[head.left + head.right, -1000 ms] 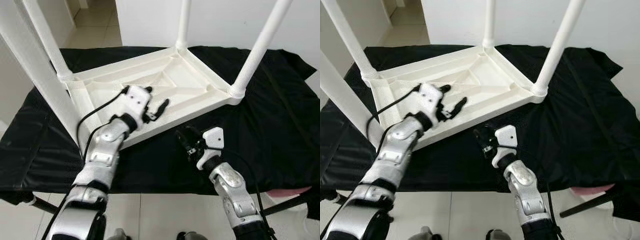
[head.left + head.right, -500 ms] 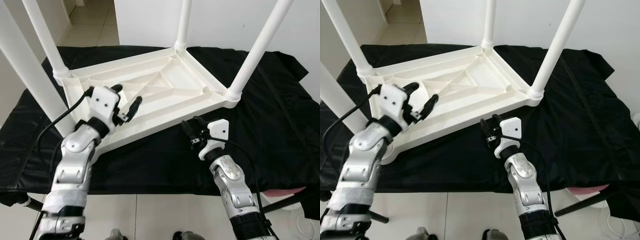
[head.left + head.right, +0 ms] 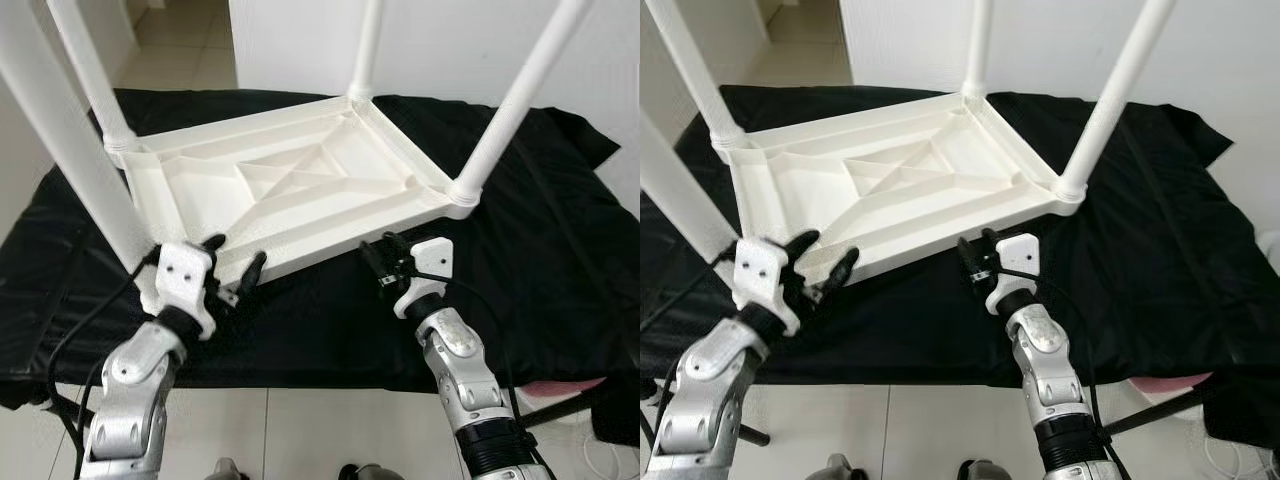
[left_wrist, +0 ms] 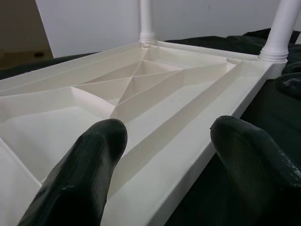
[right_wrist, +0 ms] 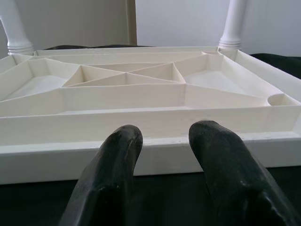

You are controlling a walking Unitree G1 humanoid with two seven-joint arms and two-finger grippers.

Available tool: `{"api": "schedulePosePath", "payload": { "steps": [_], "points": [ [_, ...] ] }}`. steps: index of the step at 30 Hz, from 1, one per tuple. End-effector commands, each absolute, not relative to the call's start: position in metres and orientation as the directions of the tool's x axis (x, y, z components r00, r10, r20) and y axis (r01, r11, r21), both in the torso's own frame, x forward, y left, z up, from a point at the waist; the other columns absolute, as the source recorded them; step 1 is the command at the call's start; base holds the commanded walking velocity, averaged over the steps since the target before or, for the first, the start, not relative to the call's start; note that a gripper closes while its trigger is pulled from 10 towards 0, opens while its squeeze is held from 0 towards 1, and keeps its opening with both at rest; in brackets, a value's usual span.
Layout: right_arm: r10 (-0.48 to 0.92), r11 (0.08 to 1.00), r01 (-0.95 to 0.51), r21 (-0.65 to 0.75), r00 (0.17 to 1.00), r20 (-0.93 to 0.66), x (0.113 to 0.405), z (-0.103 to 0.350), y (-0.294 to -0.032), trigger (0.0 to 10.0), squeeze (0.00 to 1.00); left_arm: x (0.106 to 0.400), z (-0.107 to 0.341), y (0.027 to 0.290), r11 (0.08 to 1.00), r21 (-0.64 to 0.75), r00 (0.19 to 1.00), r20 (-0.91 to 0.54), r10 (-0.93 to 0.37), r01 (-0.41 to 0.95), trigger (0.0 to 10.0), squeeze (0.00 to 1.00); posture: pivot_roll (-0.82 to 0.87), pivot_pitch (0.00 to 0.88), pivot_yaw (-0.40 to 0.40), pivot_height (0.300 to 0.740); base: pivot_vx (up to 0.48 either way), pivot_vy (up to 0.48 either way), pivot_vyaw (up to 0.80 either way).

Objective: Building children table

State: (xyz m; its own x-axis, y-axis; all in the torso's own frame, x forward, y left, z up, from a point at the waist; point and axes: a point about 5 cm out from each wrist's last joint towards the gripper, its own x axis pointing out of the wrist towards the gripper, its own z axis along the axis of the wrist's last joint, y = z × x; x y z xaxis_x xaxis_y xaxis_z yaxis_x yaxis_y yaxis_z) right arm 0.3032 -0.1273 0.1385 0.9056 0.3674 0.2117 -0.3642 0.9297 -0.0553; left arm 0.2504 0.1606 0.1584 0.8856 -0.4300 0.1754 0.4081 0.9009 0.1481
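A white plastic children's table (image 3: 300, 195) lies upside down on a black cloth (image 3: 540, 240), ribbed underside facing up. Its legs point upward: one at the near left (image 3: 70, 140), one at the far left (image 3: 90, 70), one at the back (image 3: 365, 45) and one on the right (image 3: 515, 100). My left gripper (image 3: 232, 258) is open and empty, just off the table's front rim near the near-left corner. The left wrist view has that rim (image 4: 188, 160) between the fingers (image 4: 80, 179). My right gripper (image 3: 380, 256) hovers a little before the front rim (image 5: 150, 153), slightly open and empty.
The black cloth covers the whole work surface and hangs over its front edge. A white wall (image 3: 450, 40) stands close behind, with tiled floor (image 3: 190, 40) beyond at the back left. Something pink (image 3: 570, 385) shows below the cloth at the lower right.
My left gripper has drawn back from over the table's underside to its front rim near the near-left corner. The right gripper stays close to the front rim. The camera shifted slightly.
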Motion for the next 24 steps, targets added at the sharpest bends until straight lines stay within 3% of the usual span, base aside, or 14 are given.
{"api": "schedulePosePath", "payload": {
  "steps": [1,5,9,11,16,24],
  "points": [
    [0.375,0.927,-0.370,-0.067,0.902,0.214,0.305,0.138,-0.128,10.0,0.00,0.239,0.159,0.169,0.916,0.140,0.899,0.186,-0.398,0.376,10.0,0.00,0.06,0.039,-0.043,0.740,0.000,0.000,0.00],
    [0.382,0.924,-0.375,-0.070,0.899,0.213,0.306,0.138,-0.128,10.0,0.00,0.226,0.155,0.181,0.926,0.127,0.912,0.171,-0.374,0.356,10.0,0.00,0.08,0.037,-0.052,0.740,0.000,0.000,0.00],
    [0.401,0.916,-0.394,-0.074,0.891,0.215,0.310,0.138,-0.125,10.0,0.00,0.191,0.145,0.215,0.943,0.137,0.941,0.113,-0.320,0.304,10.0,0.00,0.09,0.035,-0.057,0.740,0.000,0.000,0.00],
    [0.401,0.916,-0.394,-0.074,0.891,0.215,0.310,0.138,-0.125,10.0,0.00,0.191,0.145,0.215,0.943,0.137,0.941,0.113,-0.320,0.304,10.0,0.00,0.09,0.035,-0.057,0.740,0.000,0.000,0.00],
    [0.422,0.906,-0.415,-0.078,0.881,0.215,0.313,0.137,-0.121,10.0,0.00,0.166,0.134,0.255,0.949,0.163,0.961,0.013,-0.277,0.271,10.0,0.00,0.12,0.030,-0.064,0.740,0.000,0.000,0.00],
    [0.428,0.903,-0.422,-0.075,0.877,0.217,0.315,0.136,-0.119,10.0,0.00,0.156,0.134,0.301,0.965,0.208,0.987,-0.046,-0.153,0.160,10.0,0.00,0.12,0.026,-0.065,0.740,0.000,0.000,0.00]
  ]
}}
